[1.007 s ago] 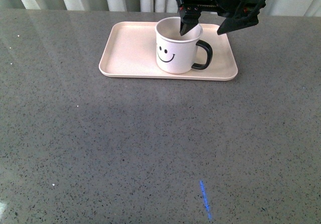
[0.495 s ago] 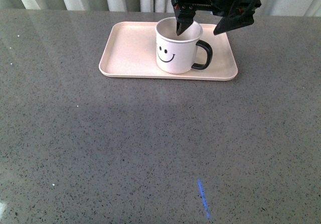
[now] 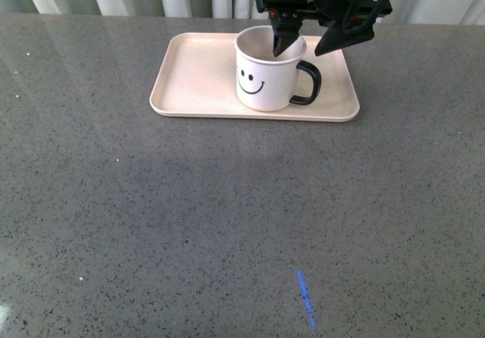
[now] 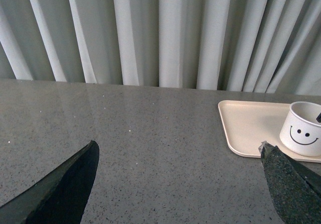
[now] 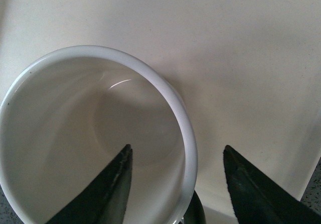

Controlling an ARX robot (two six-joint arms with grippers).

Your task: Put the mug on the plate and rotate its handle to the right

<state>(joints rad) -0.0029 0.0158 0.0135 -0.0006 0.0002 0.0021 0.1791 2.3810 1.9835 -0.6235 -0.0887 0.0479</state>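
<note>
The white mug [image 3: 264, 79] with its black smiley face stands upright on the pale plate [image 3: 197, 80]. Its black handle [image 3: 309, 85] points to the right. My right gripper [image 3: 297, 51] hangs open over the mug's handle side, one finger inside the rim and the other outside above the handle, touching nothing. From the right wrist, the mug's rim [image 5: 170, 93] runs between the open fingers of the gripper [image 5: 177, 147], with the handle [image 5: 193, 211] below and the plate [image 5: 241, 58] beyond. My left gripper [image 4: 176, 146] is open over bare table, well left of the plate [image 4: 251, 126] and mug [image 4: 303, 131].
A grey speckled tabletop [image 3: 227, 217] stretches wide in front of the plate. Pale curtains [image 4: 160, 33] hang behind the table's far edge. A small blue light streak [image 3: 305, 298] lies on the near table.
The right gripper has shifted slightly left above the mug, its outer finger nearer the handle. The mug and plate have not moved.
</note>
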